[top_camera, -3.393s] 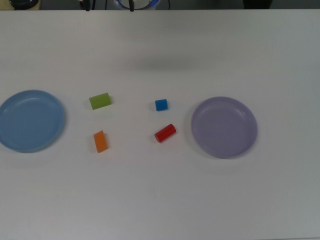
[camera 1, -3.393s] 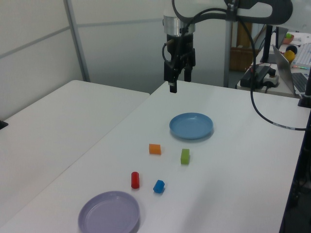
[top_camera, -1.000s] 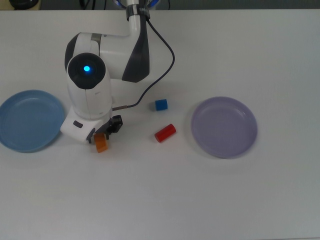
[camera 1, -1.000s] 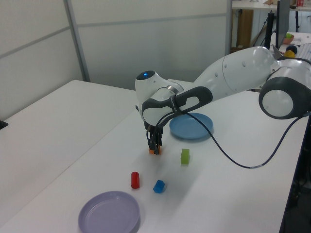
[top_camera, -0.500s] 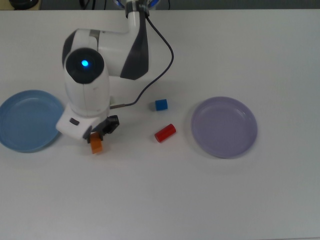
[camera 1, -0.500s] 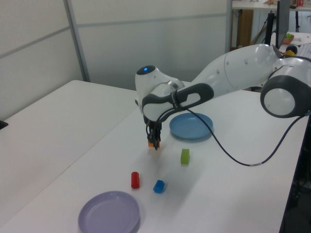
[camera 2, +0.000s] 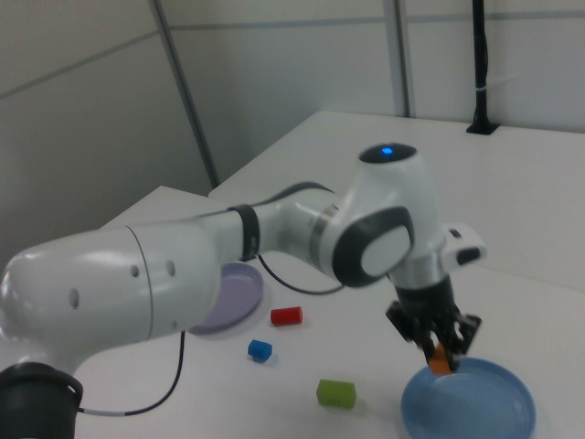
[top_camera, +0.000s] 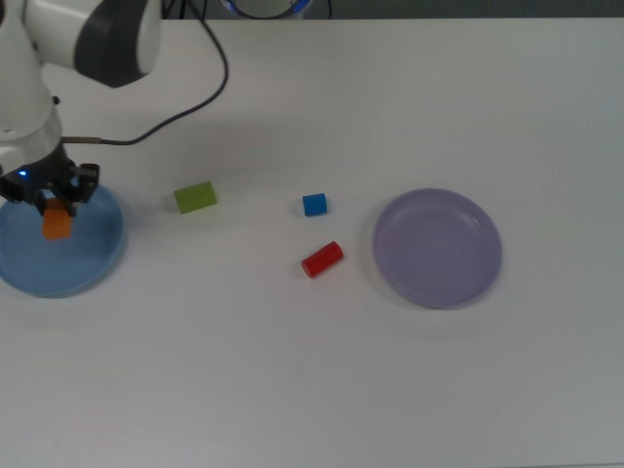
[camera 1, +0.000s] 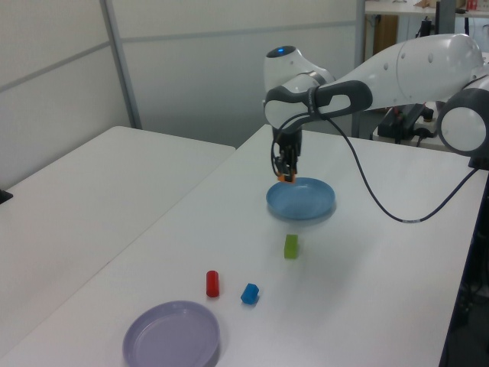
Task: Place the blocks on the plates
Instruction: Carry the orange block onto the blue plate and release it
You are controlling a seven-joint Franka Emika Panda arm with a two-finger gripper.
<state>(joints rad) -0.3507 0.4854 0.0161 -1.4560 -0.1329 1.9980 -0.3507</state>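
Observation:
My gripper is shut on the orange block and holds it just above the light blue plate at the top view's left. In the left view the gripper hangs over the blue plate; in the right view the orange block hangs over the far rim of the blue plate. The lime-green block, the blue cube and the red cylinder lie on the table. The lavender plate holds nothing.
The white arm reaches in from the top view's upper left, with a black cable trailing over the table. A second white table stands at the left view's left. A desk with equipment is at the left view's far right.
The gripper has lifted the orange block off the table and carried it to the top view's left, from beside the green block to above the blue plate. The green block is uncovered again.

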